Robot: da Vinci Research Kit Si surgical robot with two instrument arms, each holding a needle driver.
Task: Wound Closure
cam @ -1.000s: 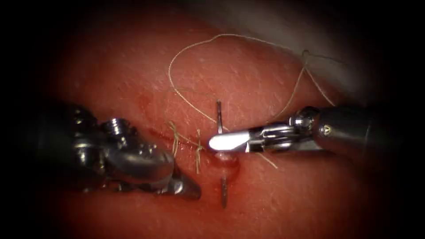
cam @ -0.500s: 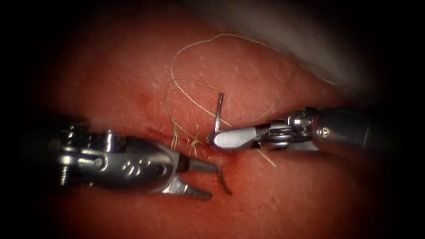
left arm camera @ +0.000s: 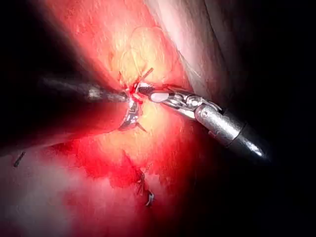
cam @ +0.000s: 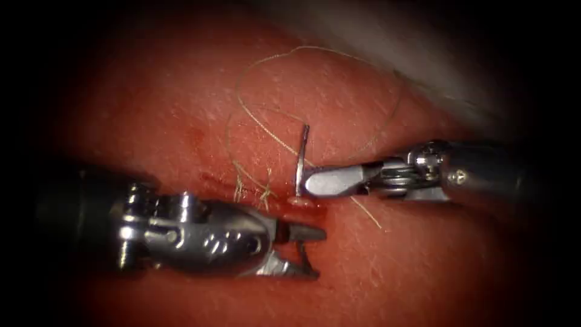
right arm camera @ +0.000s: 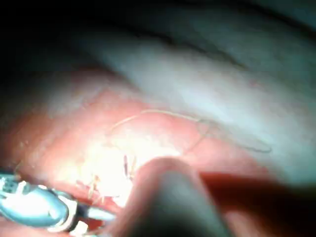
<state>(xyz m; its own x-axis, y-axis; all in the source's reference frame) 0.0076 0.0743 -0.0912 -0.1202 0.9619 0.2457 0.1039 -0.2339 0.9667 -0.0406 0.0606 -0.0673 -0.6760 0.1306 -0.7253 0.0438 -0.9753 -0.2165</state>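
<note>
The curved needle [cam: 302, 154] sits through the tissue [cam: 393, 260] at the right end of the cut, just right of two tied stitches [cam: 266, 194]. Its tail end stands up on the far side, and its pointed end [cam: 307, 259] comes out on the near side. My left tool [cam: 318, 254] reaches in from the left, jaws open, with the pointed end between them. My right tool [cam: 307, 181] lies just right of the tail end, jaws open [left arm camera: 148, 94] and holding nothing. Pale thread [cam: 260, 66] loops from the needle's tail over the far tissue.
Red fluid [cam: 308, 203] pools where the needle crosses the cut. Frayed cut ends of thread stick up from the stitches. A pale surface [cam: 423, 48] borders the tissue at the far right.
My right tool let go of the needle's tail and drew back a little to the right. My left tool came in from the left, opened, and set its jaws around the pointed end.
</note>
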